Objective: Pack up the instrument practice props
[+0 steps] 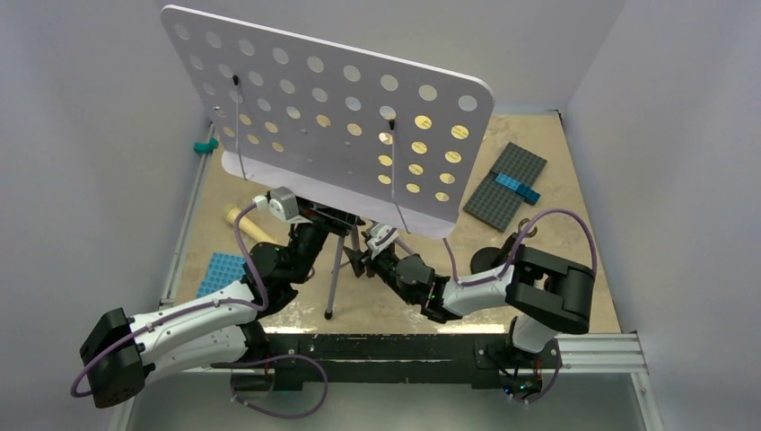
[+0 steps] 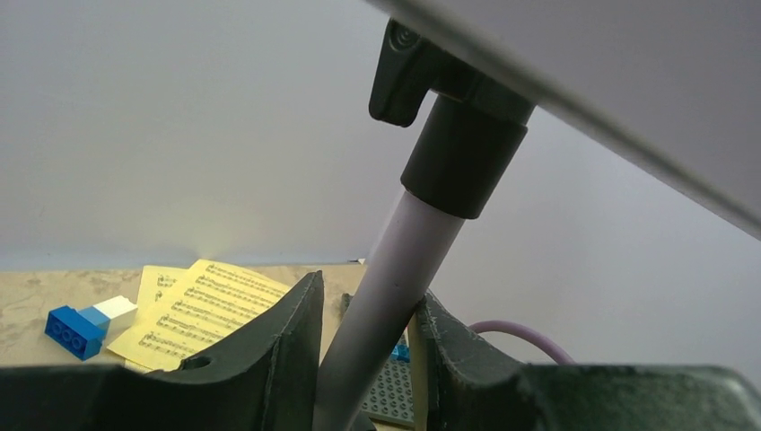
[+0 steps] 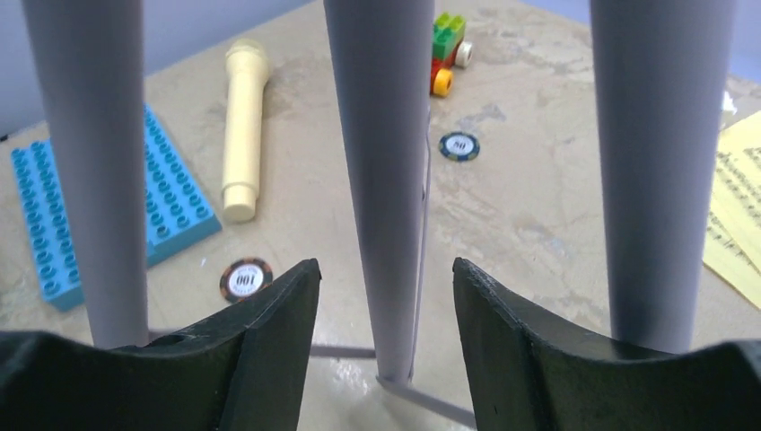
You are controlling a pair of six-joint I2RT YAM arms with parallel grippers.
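Note:
The tall music stand has its perforated pale lilac desk (image 1: 332,117) tilted over the table, with tripod legs (image 1: 334,278) below. My left gripper (image 1: 325,218) is shut on its pole (image 2: 395,269) just under the black collar (image 2: 462,157); both jaws touch the pole. My right gripper (image 3: 386,278) is open around the stand's middle tube (image 3: 381,180) low down, with a gap on each side. The cream microphone (image 3: 242,126) lies flat at the left (image 1: 242,220). Yellow sheet-music pages (image 2: 193,310) lie on the table and show at the right edge (image 3: 736,206). I can only partly make out the black mic stand.
A blue baseplate (image 3: 99,215) lies beside the microphone. A grey baseplate with a blue brick (image 1: 504,186) lies at the back right. Two poker chips (image 3: 246,279) (image 3: 459,145), a small brick car (image 3: 447,40) and blue and white bricks (image 2: 81,325) lie around. Walls close in on three sides.

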